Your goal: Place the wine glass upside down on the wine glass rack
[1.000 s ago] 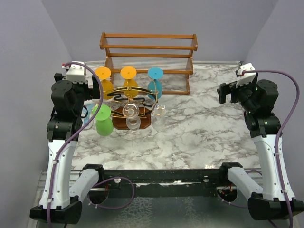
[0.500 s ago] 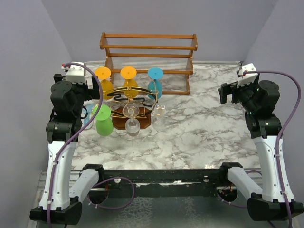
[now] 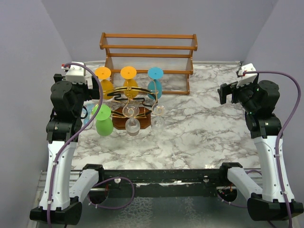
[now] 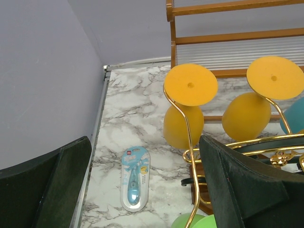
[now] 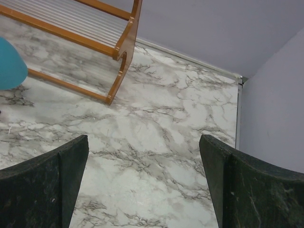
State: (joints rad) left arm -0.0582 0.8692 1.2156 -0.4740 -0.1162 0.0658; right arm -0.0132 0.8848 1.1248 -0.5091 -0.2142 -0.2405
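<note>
Grey-veined white marble covers the table [image 3: 199,137], closed in by pale lilac walls, with a two-tier orange-brown wooden shelf [image 3: 148,52] standing at the far edge. Just in front of the shelf sits the wine glass rack [image 3: 127,93], its gold and black wire curling above a dark octagonal base. Wine glasses are gathered on it foot up and bowl down: orange glasses [image 4: 190,109] at the back left and back middle, a blue glass [image 3: 155,83] at the back right, a green glass [image 3: 102,121] at the near left, and clear glasses [image 3: 131,114] at the front over the base (reflections make their exact number hard to tell). The left gripper [image 4: 145,140] hovers just beside the rack's left side, its fingers spread wide with nothing between them; beneath it a blue blister pack [image 4: 135,178] lies flat on the marble. The right gripper [image 5: 143,137] is well apart from the rack, over bare marble near the shelf's right end, likewise spread and holding nothing.
</note>
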